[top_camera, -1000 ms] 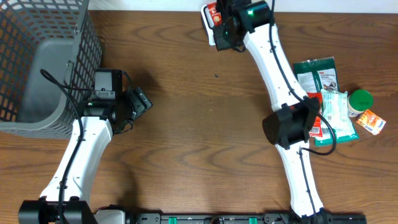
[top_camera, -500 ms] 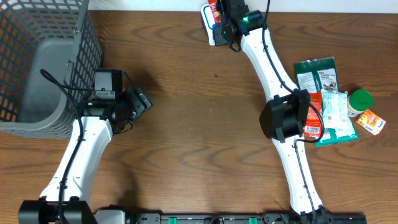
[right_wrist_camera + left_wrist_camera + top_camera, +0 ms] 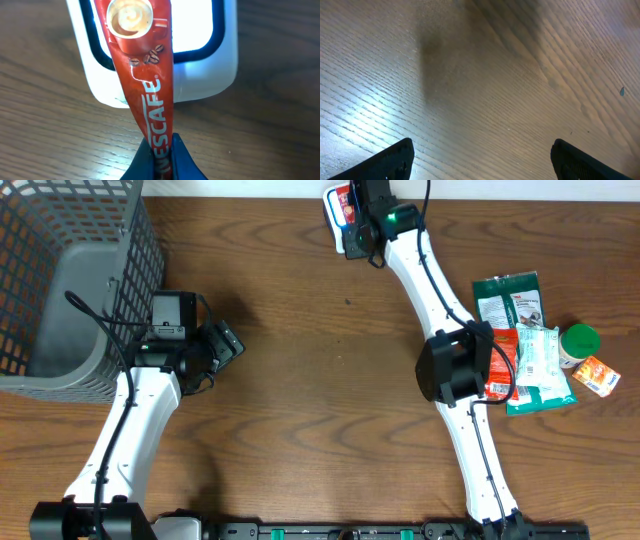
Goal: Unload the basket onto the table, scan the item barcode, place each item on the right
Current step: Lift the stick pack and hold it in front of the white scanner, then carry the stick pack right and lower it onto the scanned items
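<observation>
Well right of the sachet (image 3: 344, 202) lie loose packets (image 3: 510, 300).

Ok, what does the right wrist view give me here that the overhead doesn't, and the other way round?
Only the right wrist view: the right tool shut on the lower end of the coffee sachet, the brand lettering, and the lit window of the scanner behind the sachet's top.
Only the overhead: the basket, the left tool beside it, the pile of packets and the green-lidded jar on the right.
Both: the coffee sachet held over the white scanner, above the wooden table.
</observation>
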Robot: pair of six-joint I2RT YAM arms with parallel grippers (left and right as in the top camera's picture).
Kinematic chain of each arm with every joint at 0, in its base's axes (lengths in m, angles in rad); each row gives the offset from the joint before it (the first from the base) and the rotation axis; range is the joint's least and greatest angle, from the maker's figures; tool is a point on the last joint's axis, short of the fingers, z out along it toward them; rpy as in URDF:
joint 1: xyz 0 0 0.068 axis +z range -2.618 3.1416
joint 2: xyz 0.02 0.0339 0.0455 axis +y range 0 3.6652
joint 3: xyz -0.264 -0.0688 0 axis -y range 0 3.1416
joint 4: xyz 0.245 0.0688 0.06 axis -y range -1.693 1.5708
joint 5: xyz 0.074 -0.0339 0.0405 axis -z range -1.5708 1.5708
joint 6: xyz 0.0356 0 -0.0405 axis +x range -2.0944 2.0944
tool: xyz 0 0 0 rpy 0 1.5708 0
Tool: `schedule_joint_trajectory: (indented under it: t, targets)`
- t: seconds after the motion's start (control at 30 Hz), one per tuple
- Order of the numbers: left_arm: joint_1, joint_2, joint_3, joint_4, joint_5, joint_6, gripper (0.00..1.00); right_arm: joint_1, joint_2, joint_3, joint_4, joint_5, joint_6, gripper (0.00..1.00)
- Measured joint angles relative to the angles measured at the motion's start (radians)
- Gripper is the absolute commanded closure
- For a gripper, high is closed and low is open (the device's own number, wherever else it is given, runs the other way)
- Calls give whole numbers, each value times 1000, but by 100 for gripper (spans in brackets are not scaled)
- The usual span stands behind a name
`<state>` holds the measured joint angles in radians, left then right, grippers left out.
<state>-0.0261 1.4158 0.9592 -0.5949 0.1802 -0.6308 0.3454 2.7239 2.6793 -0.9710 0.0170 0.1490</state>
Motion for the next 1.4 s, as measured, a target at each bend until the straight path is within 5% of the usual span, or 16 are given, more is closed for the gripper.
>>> schedule_joint_trajectory:
  t: [0.5,0.93,1.07,1.4]
  targets:
    - [0,0,0,0,0,0,12,0,-35,-8,-227,-2,0,99]
    - [0,0,0,0,0,0,12,-1,-547,0,-715,10,1,99]
    - [0,0,0,0,0,0,12,-1,-591,-12,-725,42,18,99]
    - [0,0,0,0,0,0,12,-27,-633,-409,-724,275,147,99]
